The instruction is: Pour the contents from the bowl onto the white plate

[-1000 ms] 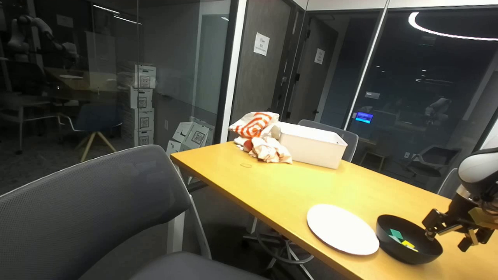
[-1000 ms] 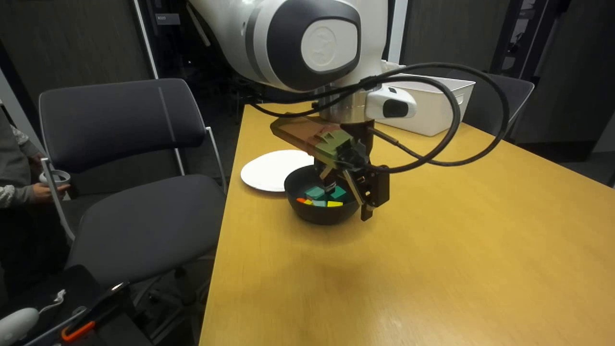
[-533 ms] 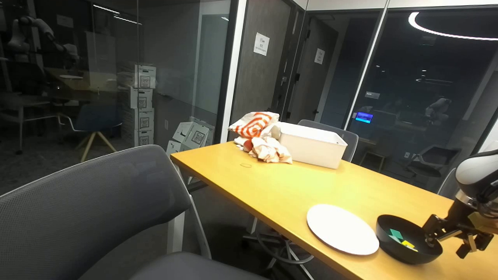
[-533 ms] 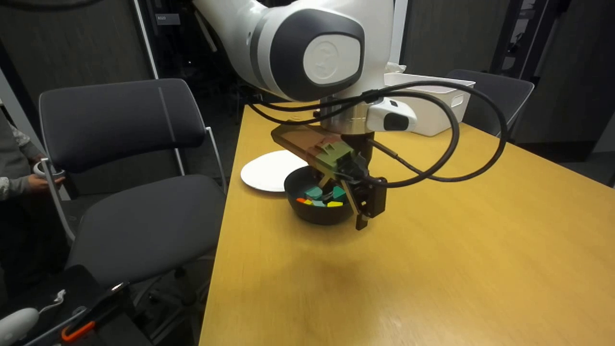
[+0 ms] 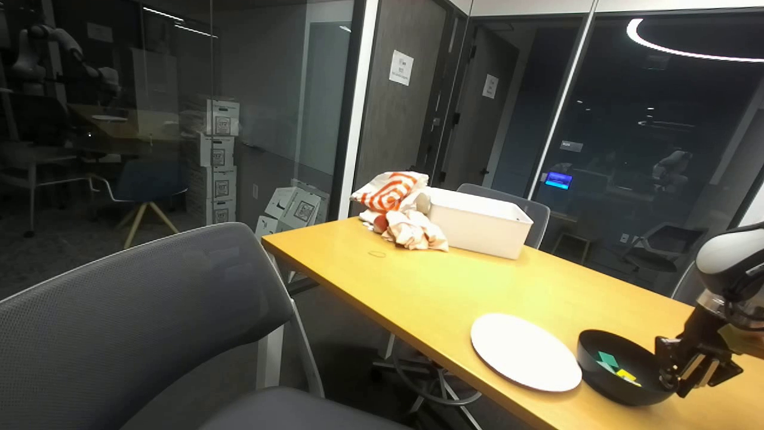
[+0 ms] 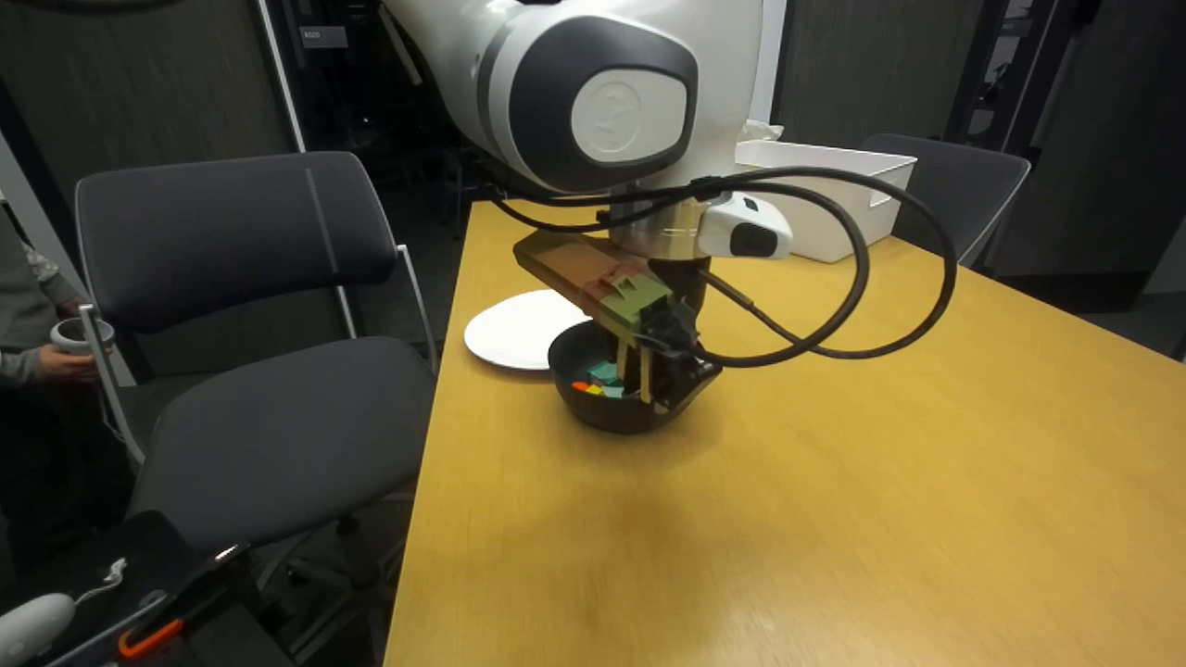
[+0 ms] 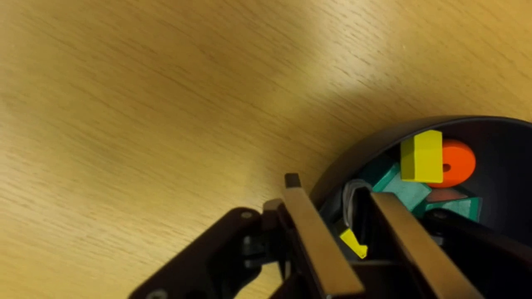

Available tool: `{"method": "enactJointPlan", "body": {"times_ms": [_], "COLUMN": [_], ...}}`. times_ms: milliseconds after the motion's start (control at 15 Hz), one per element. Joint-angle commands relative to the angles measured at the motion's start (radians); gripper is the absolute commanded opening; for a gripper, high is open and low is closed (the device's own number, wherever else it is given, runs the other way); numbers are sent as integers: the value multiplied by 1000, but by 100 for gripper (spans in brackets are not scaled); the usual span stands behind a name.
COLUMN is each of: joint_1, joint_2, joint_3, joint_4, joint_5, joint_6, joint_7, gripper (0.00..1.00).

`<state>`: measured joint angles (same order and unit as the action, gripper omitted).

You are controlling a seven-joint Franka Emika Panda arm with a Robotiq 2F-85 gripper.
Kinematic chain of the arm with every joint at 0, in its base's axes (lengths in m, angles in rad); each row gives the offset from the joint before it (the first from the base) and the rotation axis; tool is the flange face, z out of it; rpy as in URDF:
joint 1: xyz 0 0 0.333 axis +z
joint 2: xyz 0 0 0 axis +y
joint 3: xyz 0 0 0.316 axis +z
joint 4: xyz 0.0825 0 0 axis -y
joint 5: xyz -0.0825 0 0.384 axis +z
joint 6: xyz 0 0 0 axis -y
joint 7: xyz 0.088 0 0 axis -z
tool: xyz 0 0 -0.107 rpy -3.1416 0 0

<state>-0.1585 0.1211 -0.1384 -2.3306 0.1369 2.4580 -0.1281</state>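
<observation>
Currently, in an exterior view, the white plate [image 6: 521,330] lies by the left edge of the table [image 6: 788,519], the black bowl [image 6: 598,414] just beside it, a white box [image 6: 820,231] at the far right corner. Colored pieces [image 7: 407,189] lie in the bowl. The gripper [image 7: 330,193] straddles the bowl's wall, 1 finger inside, 1 outside; whether it clamps, I cannot tell.

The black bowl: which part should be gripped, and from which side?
Probably the rim, from above, on the side away from the white plate, where the gripper straddles it. The bowl stands upright, its wall looks thin, and the pieces lie low inside.
</observation>
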Motion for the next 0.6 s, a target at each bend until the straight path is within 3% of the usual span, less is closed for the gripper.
{"method": "enactJointPlan", "body": {"times_ms": [0, 200, 267, 533], "joint_1": [-18, -29, -31, -29], "joint_2": [-32, -51, -55, -73], "joint_3": [-10, -15, -18, -27], "joint_4": [-9, -8, -7, -2], "joint_5": [3, 23, 24, -3], "joint_6": [10, 1, 0, -21], "joint_7": [-21, -21, -17, 16], "gripper": [7, 2, 7, 6]}}
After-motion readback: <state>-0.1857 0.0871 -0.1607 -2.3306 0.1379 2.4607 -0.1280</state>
